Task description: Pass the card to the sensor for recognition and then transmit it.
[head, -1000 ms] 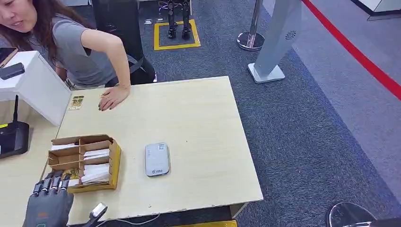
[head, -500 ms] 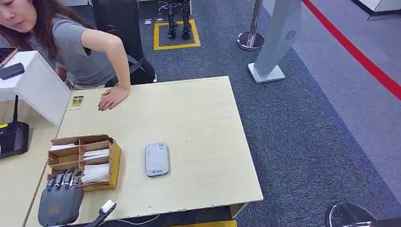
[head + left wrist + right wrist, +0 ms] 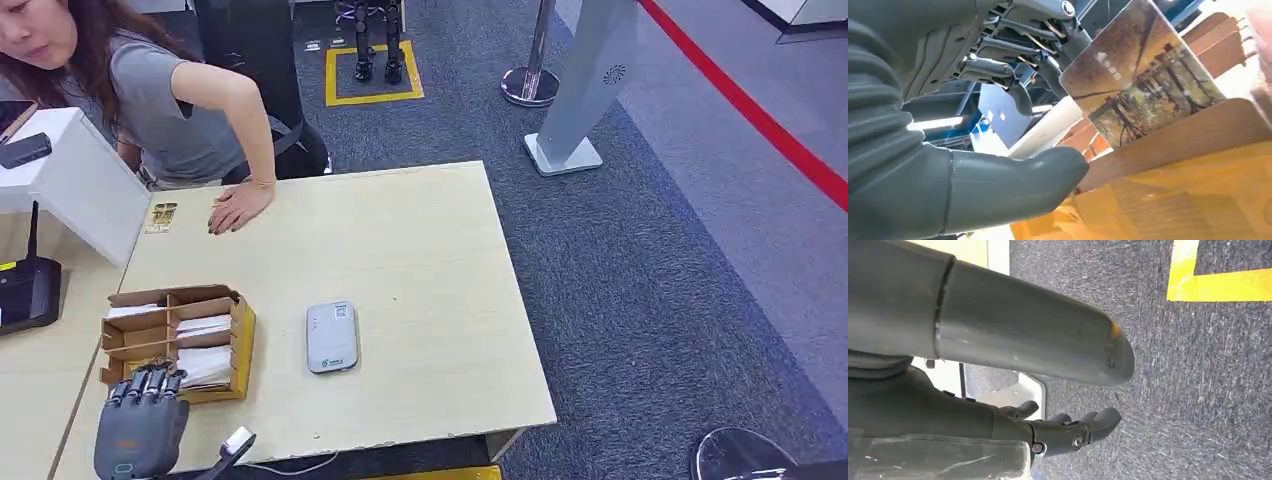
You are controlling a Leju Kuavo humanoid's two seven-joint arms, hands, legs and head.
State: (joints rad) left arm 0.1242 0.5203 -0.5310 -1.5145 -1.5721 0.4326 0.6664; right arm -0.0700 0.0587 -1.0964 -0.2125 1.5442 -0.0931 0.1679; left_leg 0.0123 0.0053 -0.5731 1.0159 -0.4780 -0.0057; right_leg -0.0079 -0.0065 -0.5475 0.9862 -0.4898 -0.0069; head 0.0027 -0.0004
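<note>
Cardboard forms the compartmented box (image 3: 178, 340) at the near left of the table (image 3: 420, 300), and the left hand (image 3: 140, 425) is seen reaching over its nearest compartment, fingers (image 3: 150, 382) pointed down into it. In the left wrist view a printed card (image 3: 1143, 80) is shown standing on edge in that compartment, leaning against a cardboard divider (image 3: 1173, 145), its picture face turned toward the hand and its long axis running along the compartment rather than across it. The dark fingers are spread just behind the card and the thick thumb (image 3: 1013, 175) is held in front, apart from it; nothing is yet pinched, so the hand is judged released and empty, posed to close on the card. The upright storage is presumably meant to leave an edge exposed for such a pinch. The right hand (image 3: 1068, 432) hangs beside the body above the carpet, fingers open and extended, holding nothing. Beyond the box, a grey card reader (image 3: 332, 337) lies flat mid-table, well apart from the card. Farther still, a person's hand (image 3: 235, 208) rests on the table's far edge, near another small card (image 3: 161, 216).
</note>
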